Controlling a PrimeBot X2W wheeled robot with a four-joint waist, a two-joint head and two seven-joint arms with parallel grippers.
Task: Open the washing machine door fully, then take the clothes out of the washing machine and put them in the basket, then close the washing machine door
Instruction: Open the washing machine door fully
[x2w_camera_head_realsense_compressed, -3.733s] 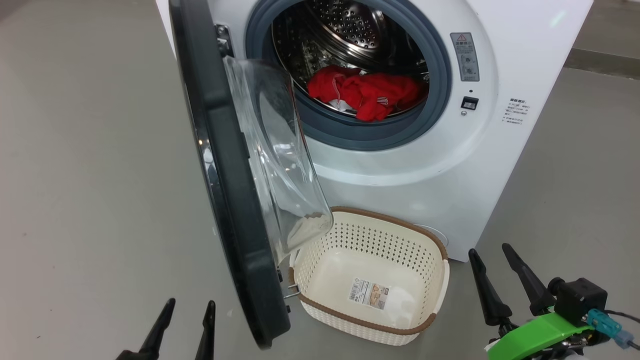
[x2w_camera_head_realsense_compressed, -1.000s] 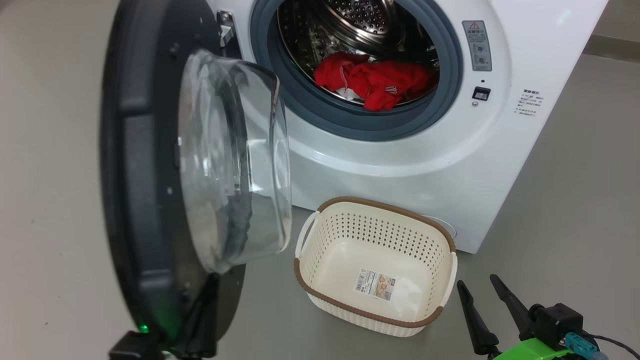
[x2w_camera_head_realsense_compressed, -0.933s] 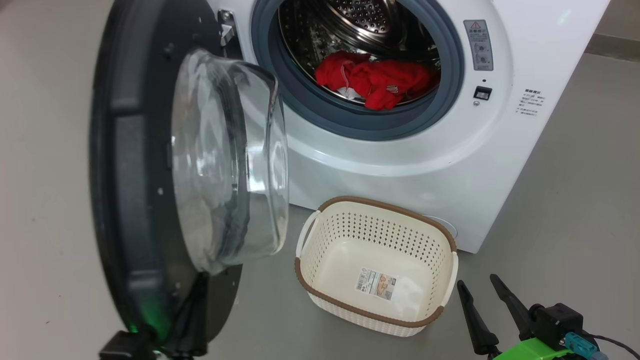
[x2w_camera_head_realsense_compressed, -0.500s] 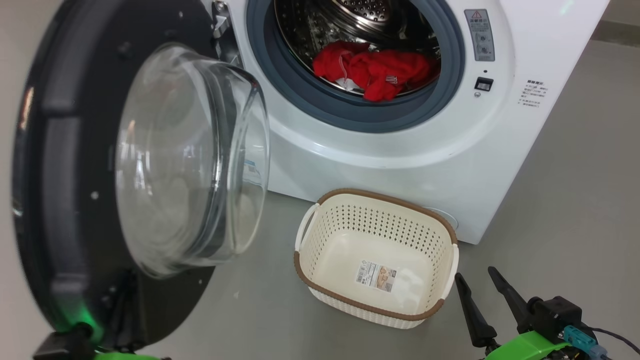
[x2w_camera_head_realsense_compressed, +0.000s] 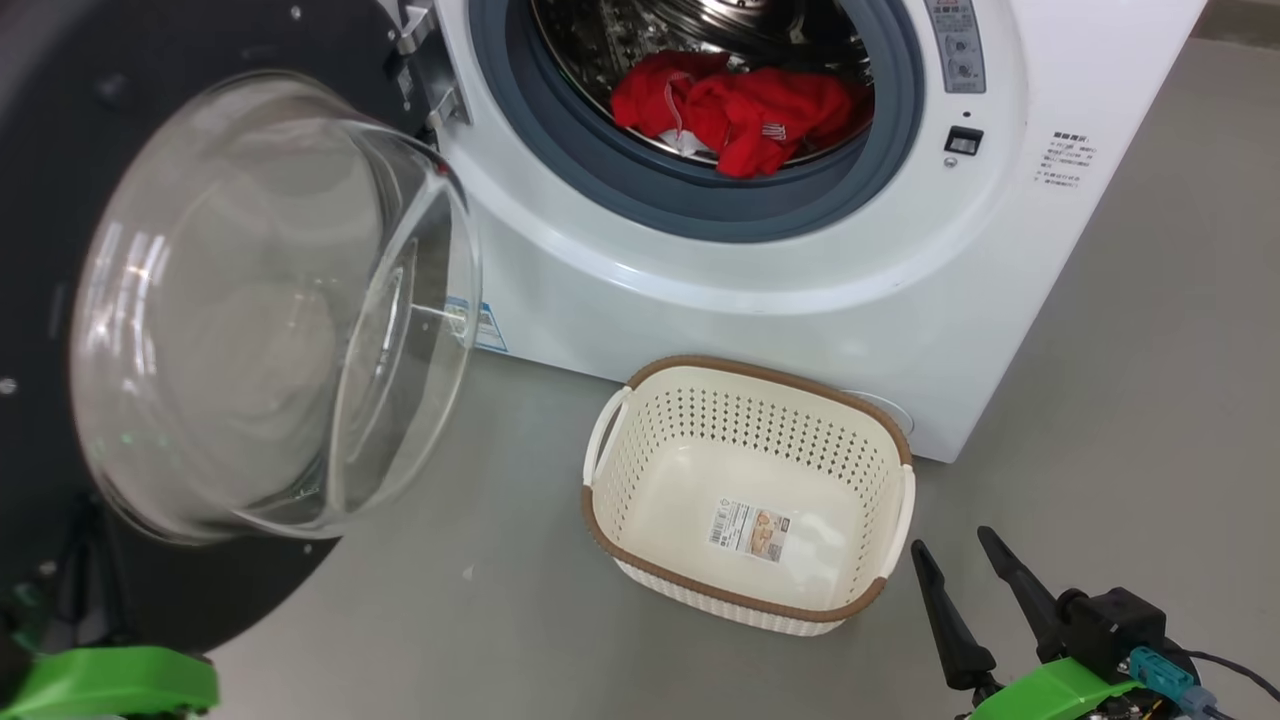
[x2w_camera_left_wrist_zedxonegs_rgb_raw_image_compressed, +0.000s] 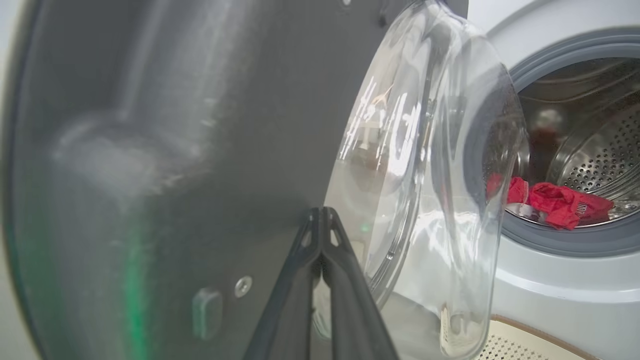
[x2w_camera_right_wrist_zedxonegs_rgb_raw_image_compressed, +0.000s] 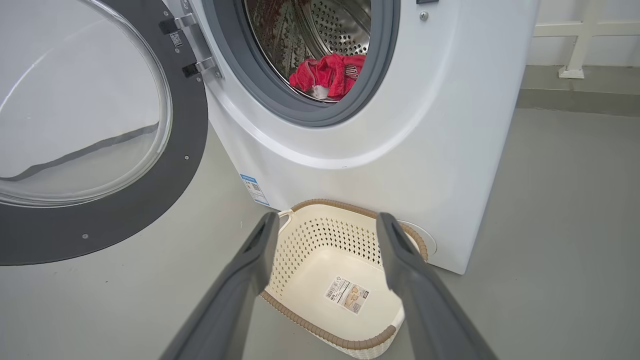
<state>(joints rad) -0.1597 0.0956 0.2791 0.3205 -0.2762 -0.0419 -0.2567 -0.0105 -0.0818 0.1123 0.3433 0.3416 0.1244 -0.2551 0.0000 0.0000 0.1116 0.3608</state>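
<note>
The left fingers (x2w_camera_left_wrist_zedxonegs_rgb_raw_image_compressed: 292, 300) were pressed together with nothing between them. Their tips lay against the dark inner face of the door (x2w_camera_left_wrist_zedxonegs_rgb_raw_image_compressed: 150, 150), just beside the edge of its glass dome; whether they truly touched it could not be told. The door (x2w_camera_head_realsense_compressed: 250, 300) hung wide open at the machine's (x2w_camera_head_realsense_compressed: 750, 300) left. The clothes (x2w_camera_head_realsense_compressed: 745, 105) lay in a heap at the front of the drum (x2w_camera_head_realsense_compressed: 600, 50), well apart from both pairs of fingers. The right fingers (x2w_camera_head_realsense_compressed: 950, 630) stood wide apart, holding nothing, over the floor (x2w_camera_head_realsense_compressed: 1150, 350) near the basket's (x2w_camera_head_realsense_compressed: 760, 440) right near corner. From the right wrist, the basket (x2w_camera_right_wrist_zedxonegs_rgb_raw_image_compressed: 310, 240) lay beyond and between those fingers (x2w_camera_right_wrist_zedxonegs_rgb_raw_image_compressed: 240, 290).

From the head, the door's left and top edges were cut off, as was the machine's top. The left fingers were hard to pick out against the dark rim above a green mount (x2w_camera_head_realsense_compressed: 110, 680). From the left wrist the door was blurred, part of the clothes (x2w_camera_left_wrist_zedxonegs_rgb_raw_image_compressed: 560, 205) showed through the glass, and the basket was cut to a corner. The print on the basket's label (x2w_camera_head_realsense_compressed: 748, 530) was too small to read.
</note>
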